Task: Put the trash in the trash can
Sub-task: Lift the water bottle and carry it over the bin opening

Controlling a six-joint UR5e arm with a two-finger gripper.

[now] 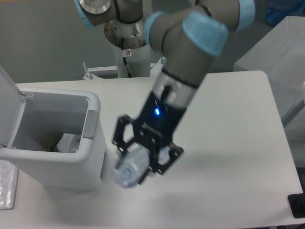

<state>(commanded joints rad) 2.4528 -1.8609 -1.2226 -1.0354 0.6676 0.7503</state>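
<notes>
The white trash can point(93, 143) stands at the left of the table with its lid flipped open and a grey tab on its right rim. The crumpled wrapper with green inside point(66, 143) lies inside the can. My gripper point(140, 160) is shut on the clear crushed bottle point(129, 169) and holds it above the table, just right of the can. The bottle's blue cap is hidden.
The arm's base point(126, 52) stands at the back of the white table point(228, 143). A grey box point(281, 52) sits off the table's far right corner. A flat clear sheet point(7, 188) lies by the can's left side.
</notes>
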